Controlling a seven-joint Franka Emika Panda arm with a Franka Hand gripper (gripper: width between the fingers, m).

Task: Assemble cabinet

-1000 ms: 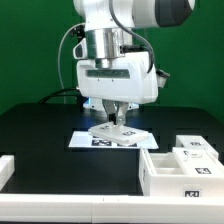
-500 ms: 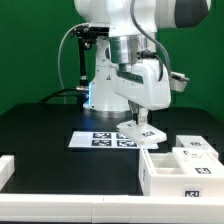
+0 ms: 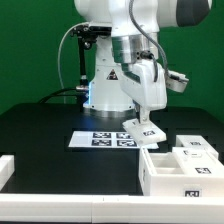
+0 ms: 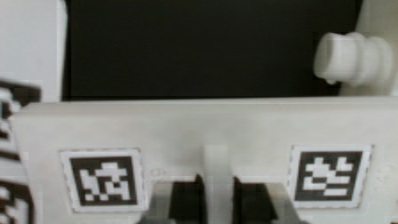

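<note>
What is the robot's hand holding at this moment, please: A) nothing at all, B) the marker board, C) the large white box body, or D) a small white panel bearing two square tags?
D: the hand is closed on the small white panel, whose two tags face the wrist camera, while the box body and the marker board lie apart from it.

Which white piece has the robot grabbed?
The small tagged panel, clamped in the gripper by the marker board. The box body, the blocks next to it and the piece at the exterior view's left edge all lie on the table, ungripped.
</note>
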